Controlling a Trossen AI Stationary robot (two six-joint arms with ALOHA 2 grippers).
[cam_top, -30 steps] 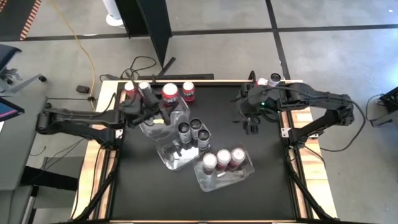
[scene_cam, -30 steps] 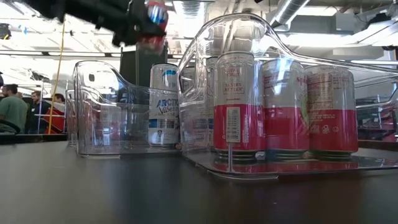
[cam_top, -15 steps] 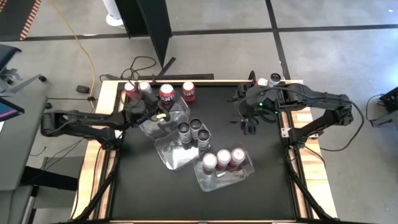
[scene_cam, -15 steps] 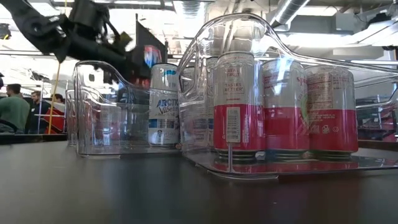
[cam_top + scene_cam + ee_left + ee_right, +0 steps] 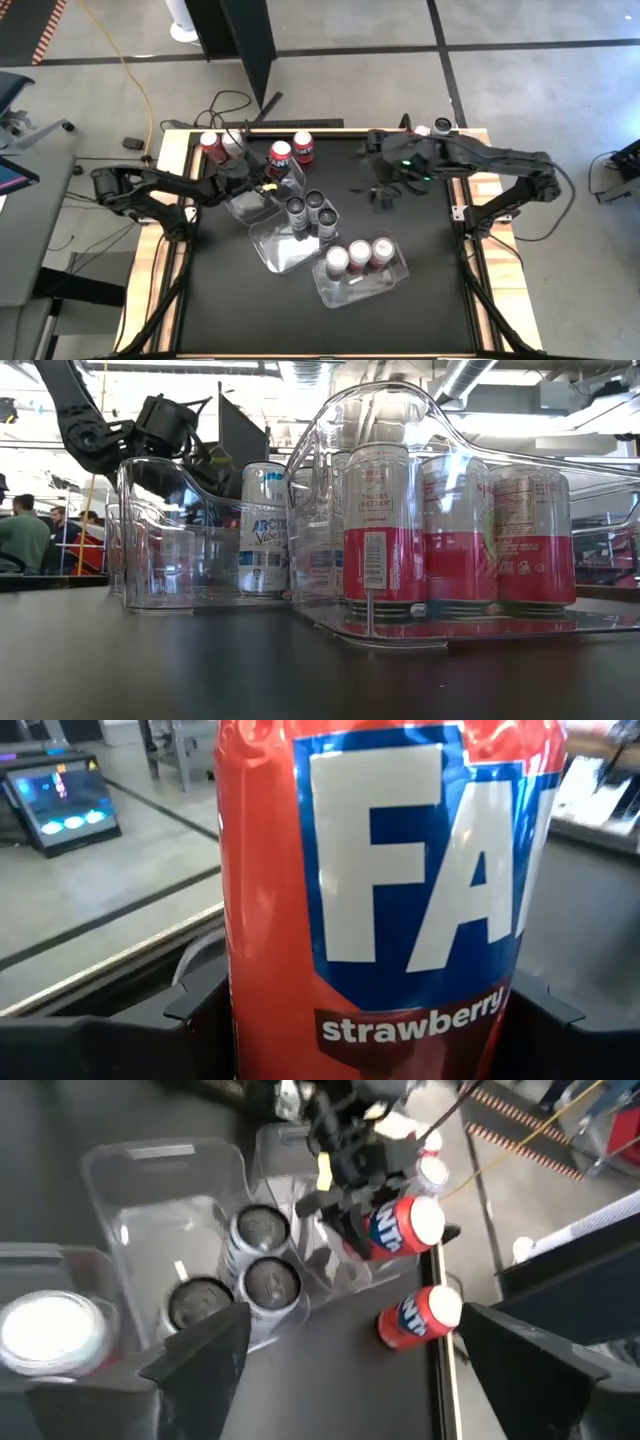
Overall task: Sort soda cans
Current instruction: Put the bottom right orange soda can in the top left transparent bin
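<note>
Overhead, the left tool (image 5: pixel 268 180) is clenched on a red can (image 5: pixel 280 155) over the rear clear tub (image 5: pixel 252 205), near the table's (image 5: pixel 400 240) far edge. Its wrist view fills with that can (image 5: pixel 385 890), printed "strawberry", between the two fingers (image 5: pixel 200 1010); no other view shows the lettering. The right tool (image 5: pixel 380 195) hangs released over bare table, well apart from the cans. Its wrist view shows the left tool (image 5: pixel 345 1190) gripping the red can (image 5: pixel 400 1225), another red can (image 5: pixel 420 1315) standing outside the tub, and three dark cans (image 5: pixel 260 1260) in the middle tub (image 5: pixel 130 1190). The low view shows side labels: three red-and-white cans (image 5: pixel 455 535) in the front tub (image 5: pixel 330 420).
</note>
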